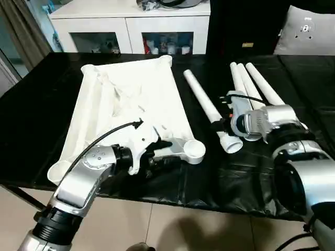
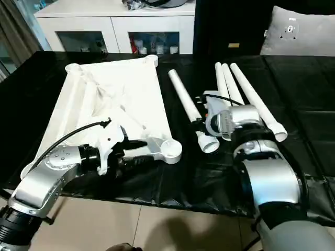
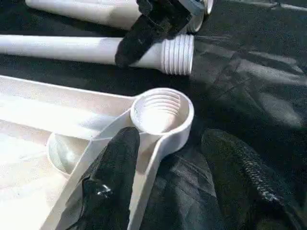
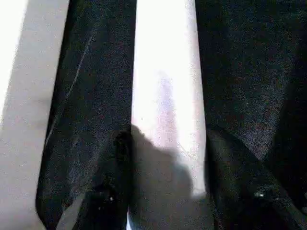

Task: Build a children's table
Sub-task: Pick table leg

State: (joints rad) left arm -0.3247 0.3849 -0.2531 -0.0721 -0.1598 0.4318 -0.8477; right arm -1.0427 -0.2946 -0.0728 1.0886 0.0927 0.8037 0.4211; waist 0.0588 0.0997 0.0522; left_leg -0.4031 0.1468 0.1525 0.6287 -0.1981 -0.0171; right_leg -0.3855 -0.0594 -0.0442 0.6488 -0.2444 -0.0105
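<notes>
The white tabletop [image 1: 131,99] lies underside up on the black cloth, ribs showing. Its near right corner socket [image 3: 160,112] is threaded inside. My left gripper [image 1: 157,158] stands open at that corner, one finger [image 3: 112,177] resting on the rib that runs to the socket, the other on the cloth beside it. One white leg [image 1: 204,102] lies just right of the tabletop, its threaded end [image 1: 231,143] toward me. My right gripper [image 4: 165,134] is shut on this leg near that end, a finger against each side. Three more legs [image 1: 251,86] lie side by side farther right.
The black cloth [image 1: 42,104] covers the work table, whose front edge runs just below my left gripper. A white cabinet [image 1: 131,26] stands behind the table. A grey cushion [image 1: 309,31] sits at the back right. Tiled floor [image 1: 172,230] shows in front.
</notes>
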